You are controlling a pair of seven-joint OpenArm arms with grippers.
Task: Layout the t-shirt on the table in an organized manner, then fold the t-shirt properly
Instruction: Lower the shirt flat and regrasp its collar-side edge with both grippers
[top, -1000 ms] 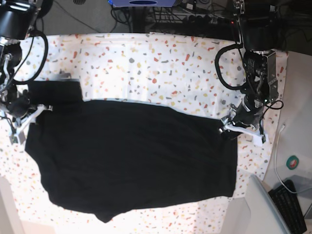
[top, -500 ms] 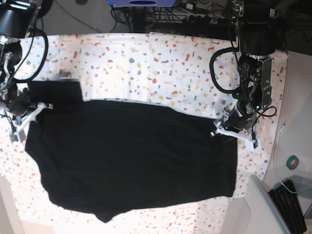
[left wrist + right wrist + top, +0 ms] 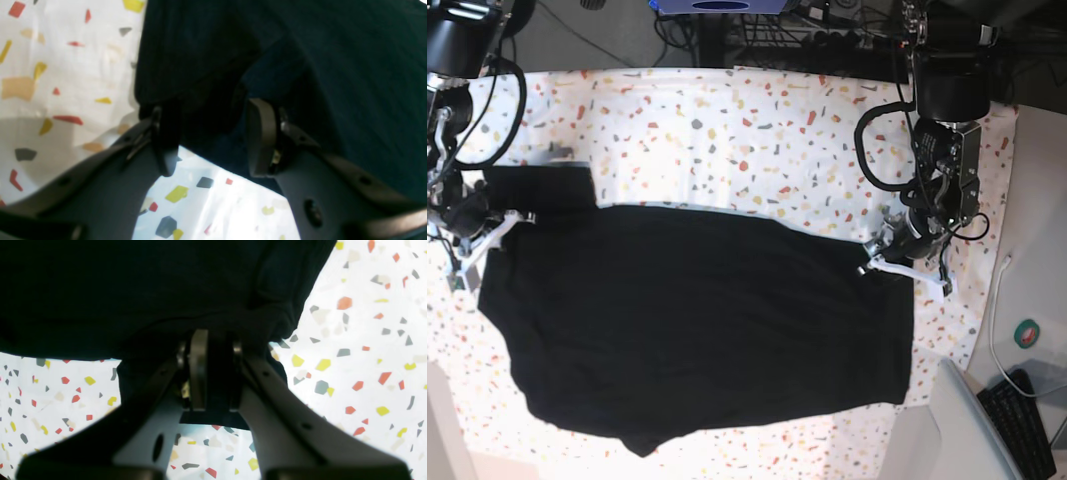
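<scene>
The black t-shirt (image 3: 697,330) lies spread on the speckled white table (image 3: 727,130), with no print showing. My left gripper (image 3: 897,262) is at the shirt's upper right corner. In the left wrist view it (image 3: 211,140) is open, with the shirt's (image 3: 350,66) edge lying between the two fingers above the table (image 3: 50,83). My right gripper (image 3: 482,240) is at the shirt's left edge, below a sleeve. In the right wrist view it (image 3: 213,373) is part shut and empty, above the shirt (image 3: 133,290).
The table's right edge runs close to my left arm. Beyond it are a white cable (image 3: 997,320), a green roll (image 3: 1030,333), a grey box (image 3: 967,430) and a black keyboard (image 3: 1027,425). Cables and stands crowd the far edge.
My left gripper has moved left and slightly down, onto the shirt's upper right corner. My right gripper has stayed almost still at the left edge. The shirt has not shifted.
</scene>
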